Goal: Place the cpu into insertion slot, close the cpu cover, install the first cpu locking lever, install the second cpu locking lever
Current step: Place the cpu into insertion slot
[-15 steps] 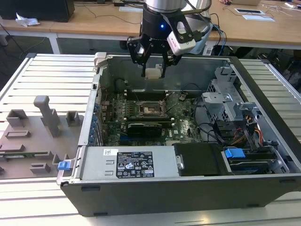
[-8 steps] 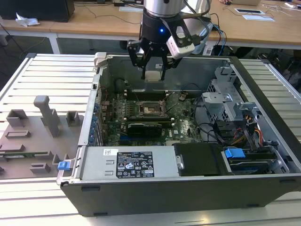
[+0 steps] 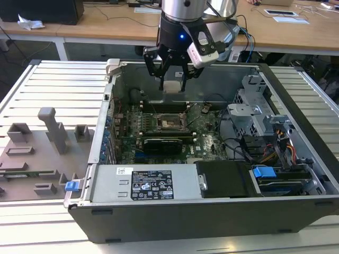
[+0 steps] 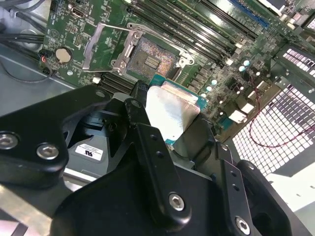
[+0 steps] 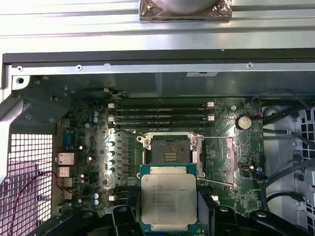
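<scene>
Exterior view: downward claw (image 3: 173, 81) around cpu (image 3: 172, 88), above the insertion slot (image 3: 169, 123).

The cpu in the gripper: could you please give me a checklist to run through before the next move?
1. Small flat square cpu with its silver-grey metal top is clamped in the black gripper: ok.
2. Square dark insertion slot with a silvery rim has nothing inside: ok.
3. Thin silvery cpu cover frame is swung open beside the slot: ok.
4. cpu is hanging clear of the motherboard: ok.
5. cpu is centred over the slot: cannot tell.
6. cpu corners are turned to match the slot: cannot tell.
</scene>
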